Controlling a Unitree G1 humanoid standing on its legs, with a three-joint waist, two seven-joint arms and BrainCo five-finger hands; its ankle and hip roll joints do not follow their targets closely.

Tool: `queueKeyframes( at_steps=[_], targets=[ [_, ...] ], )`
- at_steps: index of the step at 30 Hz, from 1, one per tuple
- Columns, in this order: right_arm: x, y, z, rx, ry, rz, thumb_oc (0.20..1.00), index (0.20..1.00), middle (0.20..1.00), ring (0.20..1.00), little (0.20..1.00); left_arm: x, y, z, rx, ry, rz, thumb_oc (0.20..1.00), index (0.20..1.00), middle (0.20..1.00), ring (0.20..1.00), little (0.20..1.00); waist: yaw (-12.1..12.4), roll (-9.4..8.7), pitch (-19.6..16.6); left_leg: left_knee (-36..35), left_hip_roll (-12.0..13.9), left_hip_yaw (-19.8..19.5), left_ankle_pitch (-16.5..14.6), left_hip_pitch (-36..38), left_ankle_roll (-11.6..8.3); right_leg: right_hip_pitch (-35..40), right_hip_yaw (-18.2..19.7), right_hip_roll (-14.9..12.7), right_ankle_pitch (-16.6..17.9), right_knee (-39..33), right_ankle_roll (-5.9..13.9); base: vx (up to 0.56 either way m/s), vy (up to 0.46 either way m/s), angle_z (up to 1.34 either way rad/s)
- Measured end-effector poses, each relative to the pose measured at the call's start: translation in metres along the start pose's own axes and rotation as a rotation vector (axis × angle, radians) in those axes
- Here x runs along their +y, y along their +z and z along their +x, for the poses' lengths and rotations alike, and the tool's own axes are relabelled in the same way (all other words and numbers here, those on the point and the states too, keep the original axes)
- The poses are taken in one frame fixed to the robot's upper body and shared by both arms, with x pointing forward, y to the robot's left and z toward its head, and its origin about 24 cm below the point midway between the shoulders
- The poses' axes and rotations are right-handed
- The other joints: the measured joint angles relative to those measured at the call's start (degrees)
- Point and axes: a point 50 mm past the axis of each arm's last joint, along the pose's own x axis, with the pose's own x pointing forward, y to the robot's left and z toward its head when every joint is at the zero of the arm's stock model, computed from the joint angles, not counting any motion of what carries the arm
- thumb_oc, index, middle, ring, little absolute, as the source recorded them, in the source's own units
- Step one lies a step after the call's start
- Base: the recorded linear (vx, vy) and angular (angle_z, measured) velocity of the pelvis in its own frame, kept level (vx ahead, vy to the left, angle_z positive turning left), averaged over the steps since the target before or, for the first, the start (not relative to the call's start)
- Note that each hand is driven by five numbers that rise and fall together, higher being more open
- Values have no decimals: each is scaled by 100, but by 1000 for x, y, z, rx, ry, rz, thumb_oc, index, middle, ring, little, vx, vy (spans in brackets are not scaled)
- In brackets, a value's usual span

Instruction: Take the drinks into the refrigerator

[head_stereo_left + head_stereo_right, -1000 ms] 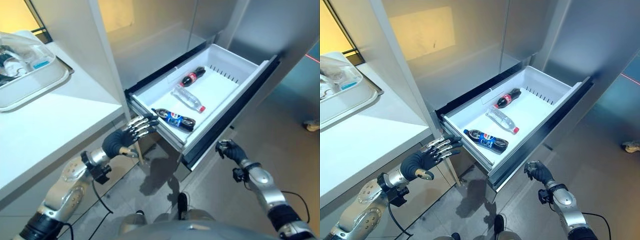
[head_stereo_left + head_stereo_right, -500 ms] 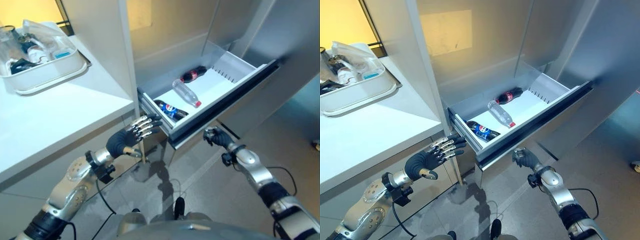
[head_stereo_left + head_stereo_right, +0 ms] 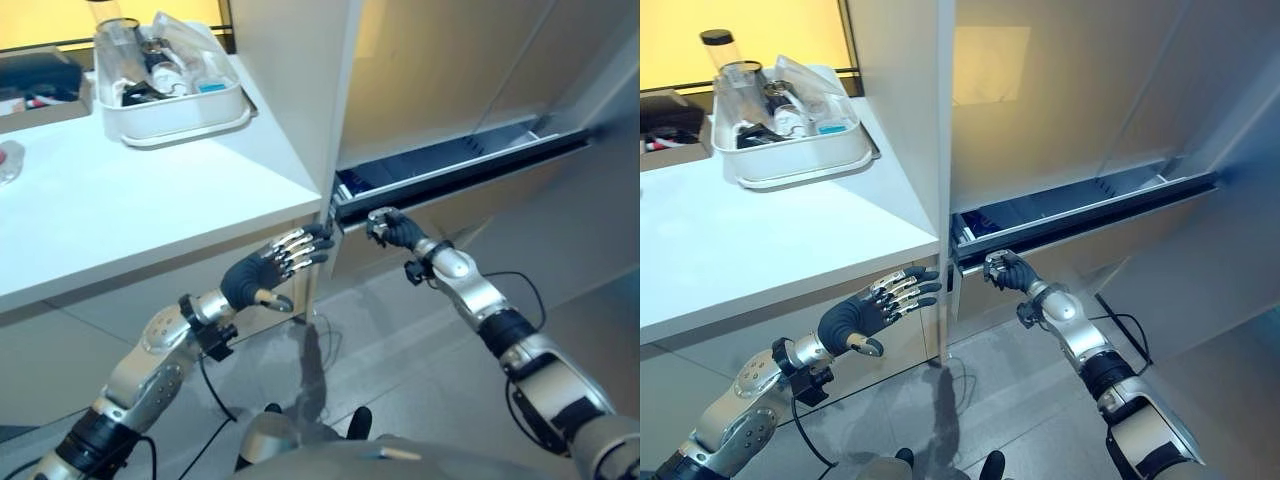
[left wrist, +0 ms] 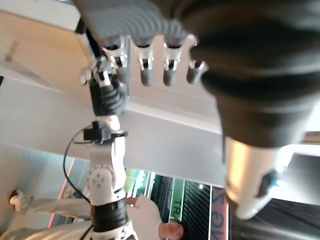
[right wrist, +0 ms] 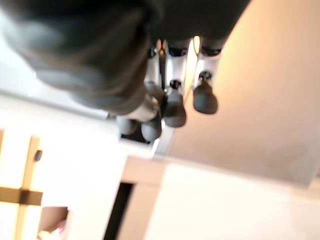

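While the drawer (image 3: 460, 165) is seen nearly shut in the left eye view, its long front edge running from the counter (image 3: 120, 200) corner rightward, the drinks are hidden inside. The right hand (image 3: 390, 228) is curled under that edge; whether it is gripped cannot be told. The left hand (image 3: 265, 275) is held open, fingers straight, below the counter's edge. A tray (image 3: 175, 100) is placed at the counter's far edge.

In the left wrist view, straight fingers (image 4: 145, 67) are shown.

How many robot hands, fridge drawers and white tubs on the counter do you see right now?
robot hands: 2, the left hand and the right hand
fridge drawer: 1
white tub: 1
total: 4
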Motion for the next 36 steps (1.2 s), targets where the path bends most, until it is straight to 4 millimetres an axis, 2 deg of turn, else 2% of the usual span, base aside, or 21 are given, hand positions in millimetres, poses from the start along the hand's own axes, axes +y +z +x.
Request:
queueKeyframes(
  at_steps=[4,13,17,19,22,26,30,33,34,36],
  targets=[
    [0,-3,-2,8,-4,5,200,200,200,200,200,1,0,-1,5,6,6,1000,1000,1000,1000,1000,-29,2,114,-17,-33,-9,5,14,14,15,-15,-37,-29,3,45,-6,7,3],
    [-4,-33,-29,89,-50,49,200,200,200,200,200,3,2,-1,2,28,13,1000,1000,1000,1000,1000,-49,27,218,-54,-22,97,7,32,21,-37,34,-26,-22,3,33,-5,5,-2],
    [-7,-36,-35,88,-73,71,200,200,200,200,200,3,2,-1,1,31,14,1000,1000,1000,1000,1000,-93,33,222,-107,-2,181,6,74,21,-37,109,-1,-22,0,33,-18,17,-10],
    [-8,-38,-40,83,-93,100,1000,1000,1000,1000,1000,3,2,-2,1,34,13,1000,1000,1000,1000,1000,-114,46,231,-137,4,233,6,135,21,-30,151,9,-22,1,33,-12,16,-10],
    [-7,-43,-47,81,-111,138,1000,1000,1000,1000,1000,3,2,-2,0,37,14,1000,1000,1000,1000,1000,-186,54,236,-152,4,268,7,162,21,-29,180,15,-21,1,32,-12,19,-7],
    [-7,-60,-69,116,-167,186,1000,1000,1000,1000,1000,7,5,-5,-29,66,24,1000,1000,1000,1000,1000,-229,77,250,-226,20,371,7,238,20,-24,277,50,-20,0,31,-10,19,-12],
    [-4,-72,-84,134,-210,238,1000,1000,1000,1000,1000,13,-5,-11,-24,128,14,1000,1000,1000,1000,1000,-414,90,257,-277,15,437,9,323,22,-28,335,58,-19,1,30,-22,20,-9],
    [3,-85,-98,170,-231,270,1000,1000,1000,1000,1000,34,-39,-34,100,311,28,1000,1000,1000,1000,1000,-534,127,258,-349,46,543,11,365,25,-26,449,79,-15,-5,30,-38,18,-17],
    [4,-87,-100,177,-232,273,1000,1000,1000,1000,1000,36,-44,-39,126,336,28,1000,1000,1000,1000,1000,-544,128,259,-362,55,570,11,377,24,-28,455,84,-12,-8,30,-44,17,-18],
    [13,-109,-118,265,-243,291,1000,1000,1000,1000,1000,45,-80,-68,227,512,-3,1000,1000,1000,1000,1000,-675,164,210,-418,58,651,11,447,25,-28,528,106,-9,-9,29,-33,16,-17]
  ],
)
